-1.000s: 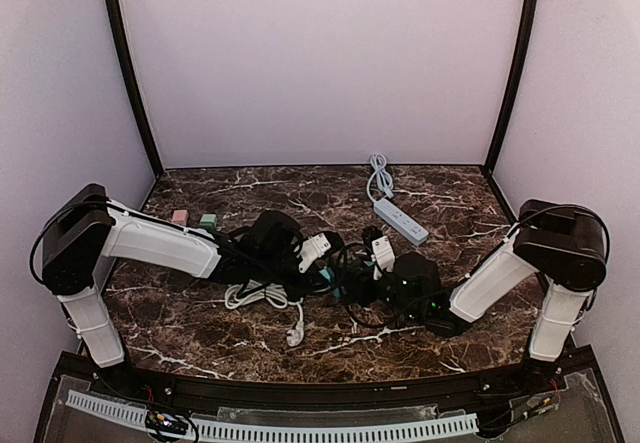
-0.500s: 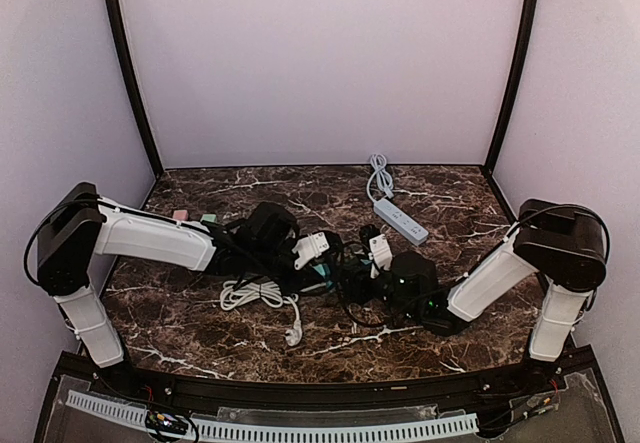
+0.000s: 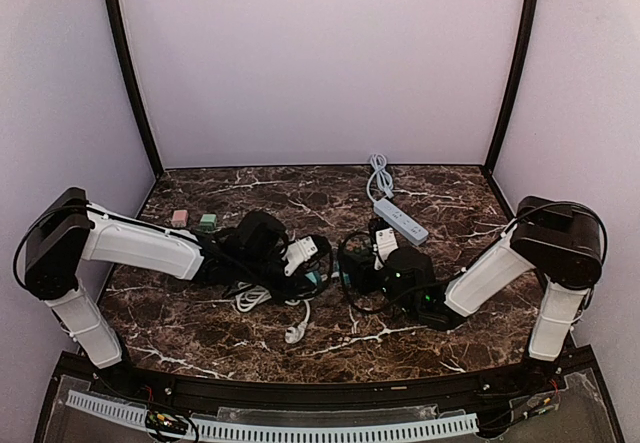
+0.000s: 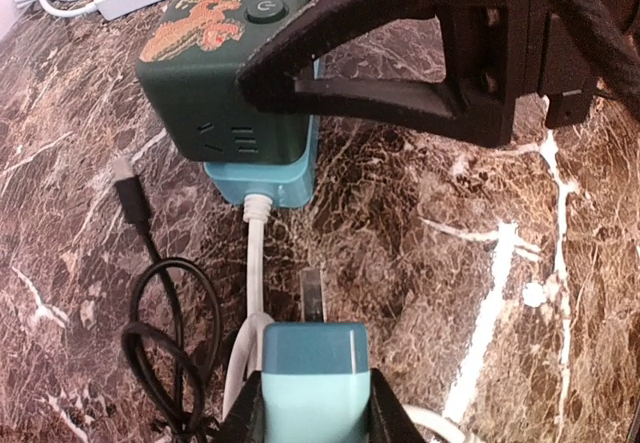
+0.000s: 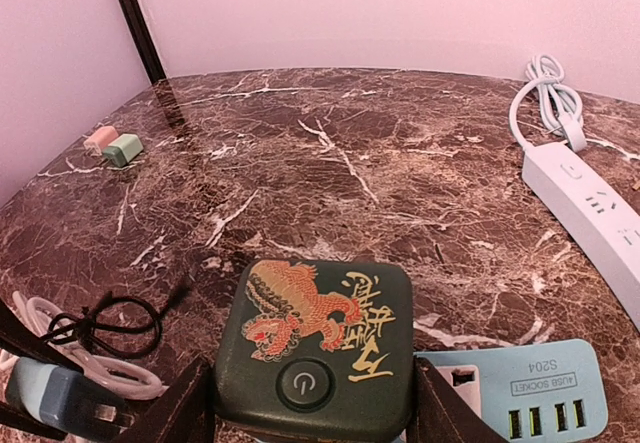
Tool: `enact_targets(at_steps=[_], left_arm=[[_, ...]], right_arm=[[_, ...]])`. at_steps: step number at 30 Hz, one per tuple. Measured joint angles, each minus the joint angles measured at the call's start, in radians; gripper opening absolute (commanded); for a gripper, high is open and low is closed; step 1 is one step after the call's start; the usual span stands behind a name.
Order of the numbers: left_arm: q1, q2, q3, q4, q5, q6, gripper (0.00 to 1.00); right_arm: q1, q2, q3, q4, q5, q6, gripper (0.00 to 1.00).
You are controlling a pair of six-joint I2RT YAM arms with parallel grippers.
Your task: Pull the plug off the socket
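My left gripper (image 4: 315, 408) is shut on a light-blue plug (image 4: 315, 378); its bare metal prong (image 4: 312, 293) points at the socket, with a gap of marble between them. The socket is a dark green cube with a dragon print (image 4: 225, 73) on a light-blue base (image 4: 265, 178). My right gripper (image 5: 312, 403) is shut on the cube (image 5: 315, 348), one finger on each side. In the top view the left gripper (image 3: 308, 258) and the right gripper (image 3: 368, 263) stand apart at mid-table. The plug also shows at the right wrist view's lower left (image 5: 55, 398).
A white cord (image 4: 258, 253) runs from the blue base, and a black USB cable (image 4: 160, 303) is coiled beside it. A white power strip (image 3: 400, 220) lies at the back right. Pink (image 3: 180, 217) and green (image 3: 208, 221) adapters sit at the back left.
My left gripper has moved left with the plug, opening a gap between it and the socket. The white cord has been dragged along. The right gripper has stayed on the cube.
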Motion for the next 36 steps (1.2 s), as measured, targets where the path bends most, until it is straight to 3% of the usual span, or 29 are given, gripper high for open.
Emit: enact_targets(at_steps=[6,13,25,36], left_arm=[[0.026,-0.069,-0.025,-0.059,-0.035,0.009,0.15],[0.145,-0.155,-0.006,-0.126,-0.125,-0.057,0.17],[0.374,-0.154,0.148,-0.282,-0.322,-0.23,0.19],[0.549,-0.113,0.124,-0.379,-0.452,-0.384,0.23]], right_arm=[[-0.001,0.0,0.0,-0.002,0.023,0.003,0.0],[-0.007,0.0,0.0,-0.005,0.05,0.003,0.0],[-0.007,0.0,-0.003,-0.004,0.055,0.003,0.0],[-0.007,0.0,-0.007,0.002,0.057,0.003,0.0]])
